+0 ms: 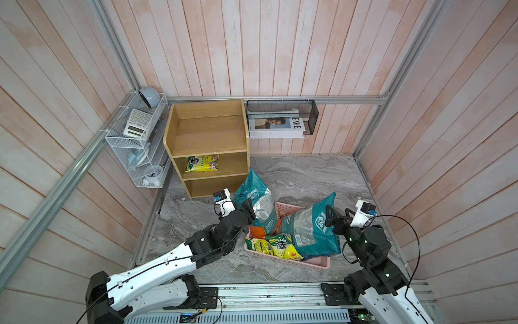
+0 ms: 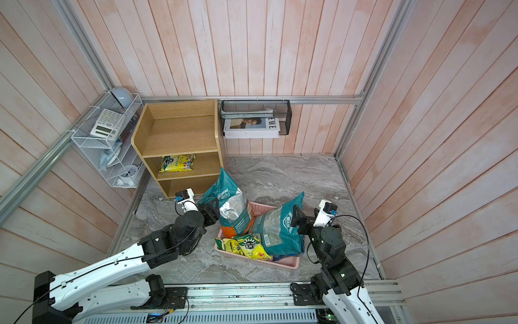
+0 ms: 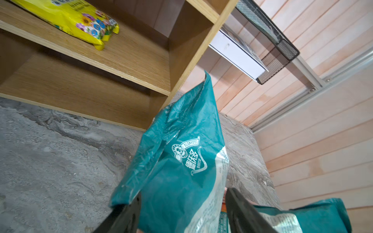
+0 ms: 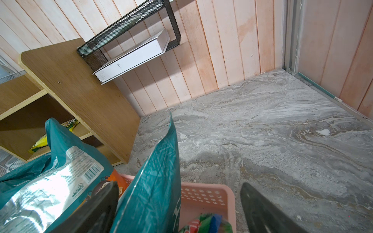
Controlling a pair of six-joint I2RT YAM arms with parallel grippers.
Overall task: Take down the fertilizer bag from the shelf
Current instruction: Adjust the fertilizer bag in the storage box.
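A yellow fertilizer bag (image 1: 202, 163) (image 2: 177, 163) (image 3: 70, 20) lies flat on the middle tier of the oak shelf (image 1: 207, 131) (image 2: 179, 134), away from both grippers. A teal bag (image 1: 258, 202) (image 3: 181, 151) stands upright at the far left end of the pink basket (image 1: 316, 262). My left gripper (image 1: 248, 209) (image 3: 183, 194) is open with its fingers on either side of that bag, and a thin gap shows at one finger. My right gripper (image 1: 335, 216) (image 4: 178, 184) is open beside a second teal bag (image 1: 314, 227) (image 4: 157, 171), whose top corner rises between its fingers.
Yellow bags (image 1: 277, 246) lie at the basket's near end. A white wire rack (image 1: 137, 140) hangs on the left wall beside the shelf. A black mesh basket (image 1: 283, 117) holding a book hangs on the back wall. Plank walls close in three sides of the marble floor (image 1: 308, 174).
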